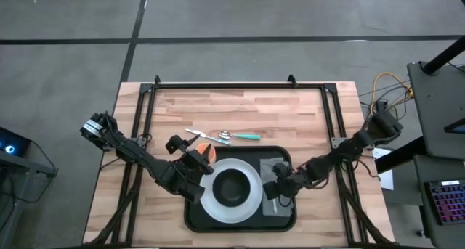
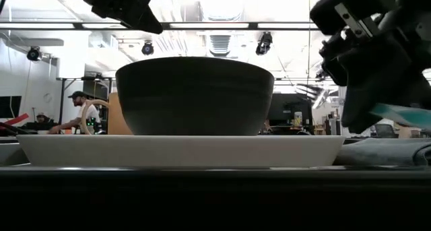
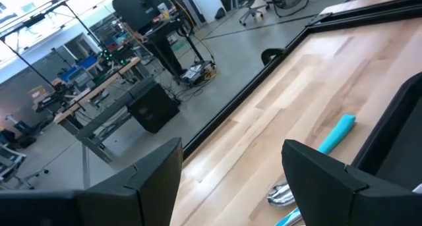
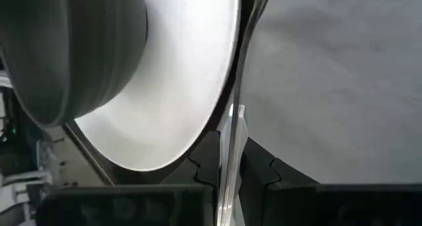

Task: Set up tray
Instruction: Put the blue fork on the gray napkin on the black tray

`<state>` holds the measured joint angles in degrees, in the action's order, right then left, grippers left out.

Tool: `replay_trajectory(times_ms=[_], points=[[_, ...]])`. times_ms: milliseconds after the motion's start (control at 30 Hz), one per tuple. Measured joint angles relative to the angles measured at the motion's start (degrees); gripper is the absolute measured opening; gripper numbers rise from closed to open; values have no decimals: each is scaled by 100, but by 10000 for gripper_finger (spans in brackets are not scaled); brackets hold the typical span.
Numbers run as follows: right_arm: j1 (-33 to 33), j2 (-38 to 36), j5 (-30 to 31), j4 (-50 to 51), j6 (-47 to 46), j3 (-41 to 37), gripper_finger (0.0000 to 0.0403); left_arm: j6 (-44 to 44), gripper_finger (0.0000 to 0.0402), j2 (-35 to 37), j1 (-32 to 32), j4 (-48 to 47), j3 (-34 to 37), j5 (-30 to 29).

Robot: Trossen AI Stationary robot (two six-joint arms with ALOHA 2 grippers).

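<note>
The black tray [image 1: 195, 214] lies near the table's front edge. It carries a white plate [image 1: 251, 199] with a dark bowl [image 1: 231, 186] on it and a grey napkin [image 1: 285, 167] at its right end. My right gripper [image 1: 274, 190] hangs over the napkin beside the plate [image 4: 178, 107], shut on a thin teal-handled utensil [image 2: 404, 114]. My left gripper [image 1: 200, 166] stands open over the tray's far left part, with nothing between its fingers [image 3: 316, 173]. An orange thing [image 1: 210, 153] sits just beyond it. My right gripper pinches the utensil's thin shiny part [image 4: 232, 130] between its two fingers, seen edge-on. The fingers slant down from the table's right side. The teal handle end [image 2: 407, 114] sticks out of the gripper above the napkin [image 2: 384, 150]; the other end sticks out toward the table's front edge.
On the wood beyond the tray lie a teal-handled spoon [image 1: 240, 136] and another utensil [image 1: 197, 134]; the left wrist view shows the spoon bowl [image 3: 280, 194] and a teal handle [image 3: 337, 134]. A black frame [image 1: 240, 85] runs round the table's edges. People sit in the room behind.
</note>
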<state>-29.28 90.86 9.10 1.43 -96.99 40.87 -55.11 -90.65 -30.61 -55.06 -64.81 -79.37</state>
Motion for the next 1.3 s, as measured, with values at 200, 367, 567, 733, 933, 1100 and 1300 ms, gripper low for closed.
replay_trajectory(times_ms=[200,367,567,733,933,1100,1300], points=[[-7,180,-4,-243,-30,-104,17,6,238,0,-26,-1,-47,8],[-34,333,-150,-647,-270,-196,17,12,238,0,-30,-1,-68,175],[-94,305,-162,-755,-459,-213,50,15,238,2,-60,-3,-72,412],[-129,273,-158,-616,-479,-226,101,15,238,2,-128,1,-72,437],[-281,226,-329,-616,-611,-199,133,15,238,4,-164,1,-72,448],[-506,-6,-351,-540,-723,-189,143,15,238,4,-164,1,-72,448],[-608,-578,527,137,-538,-168,139,15,238,4,-164,3,-72,448]])
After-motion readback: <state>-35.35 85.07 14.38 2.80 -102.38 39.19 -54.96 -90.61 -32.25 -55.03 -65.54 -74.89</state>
